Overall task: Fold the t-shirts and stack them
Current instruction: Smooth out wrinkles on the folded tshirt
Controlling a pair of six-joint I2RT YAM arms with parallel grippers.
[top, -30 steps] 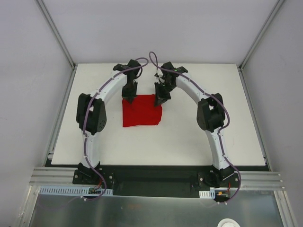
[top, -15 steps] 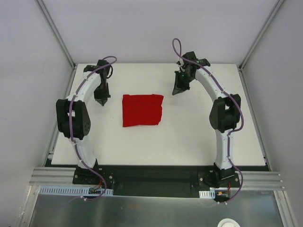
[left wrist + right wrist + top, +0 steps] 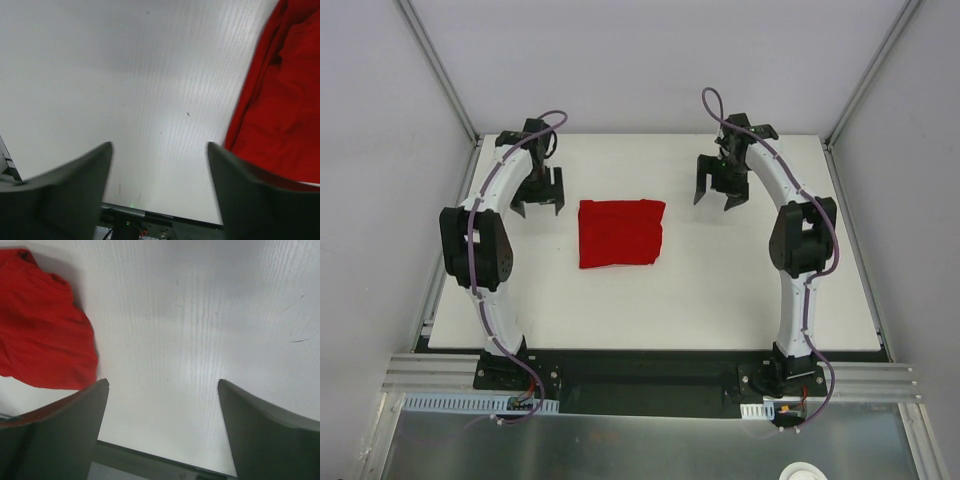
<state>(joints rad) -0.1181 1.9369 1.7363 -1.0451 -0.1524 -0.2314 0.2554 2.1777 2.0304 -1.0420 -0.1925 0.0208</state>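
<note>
**Folded red shirt lies alone between two spread claws**

The t-shirt (image 3: pixel 621 233) lies on the white table (image 3: pixel 720 290), folded into a compact, roughly square packet. It sits a little left of the table's middle and toward the far half. Its edges look fairly straight from above, with the near edge slightly uneven. Neither arm touches it.

The left gripper (image 3: pixel 538 206) hangs over bare table just beside the shirt's far left corner. Its jaws are spread and pinch nothing. In the left wrist view, its two dark fingers (image 3: pixel 65 187) frame plain white surface, and the rumpled red cloth fills the right edge of that view, running down behind the right-hand finger.

The right gripper (image 3: pixel 718 198) hangs to the right of the shirt's far right corner, a bit further from the cloth than the left one is. Its jaws stand wide apart and are also empty. In the right wrist view, the fingers (image 3: pixel 260 430) bracket bare table, and a rounded fold of red cloth shows in the upper left, just above the left-hand finger.

Both arms arch up from their bases at the near edge, one on each side of the shirt.
</note>
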